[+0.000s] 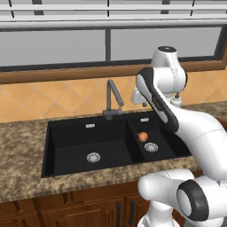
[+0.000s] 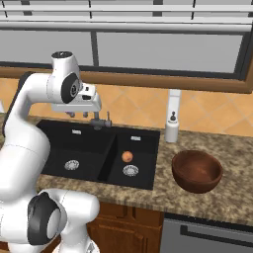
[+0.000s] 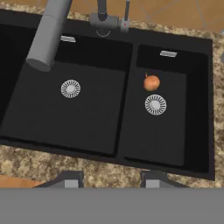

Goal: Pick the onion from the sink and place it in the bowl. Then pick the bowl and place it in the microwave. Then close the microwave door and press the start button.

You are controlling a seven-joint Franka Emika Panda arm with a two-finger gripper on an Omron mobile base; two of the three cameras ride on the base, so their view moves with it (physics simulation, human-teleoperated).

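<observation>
The sink (image 2: 94, 148) sits in the worktop (image 2: 232, 148), and the onion (image 2: 127, 156) lies in its right basin, just behind that basin's drain (image 2: 130, 170). The faucet (image 1: 113, 99) rises at the sink's back edge. Right of the sink, near the worktop's front edge, stands the bowl (image 2: 197, 170), with what may be a dispenser (image 2: 172, 126) behind it.

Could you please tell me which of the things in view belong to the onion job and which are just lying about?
Belong to the job:
onion, in the right basin
sink
bowl, on the counter right of the sink
gripper, open above the sink

Just there:
faucet
soap dispenser
</observation>
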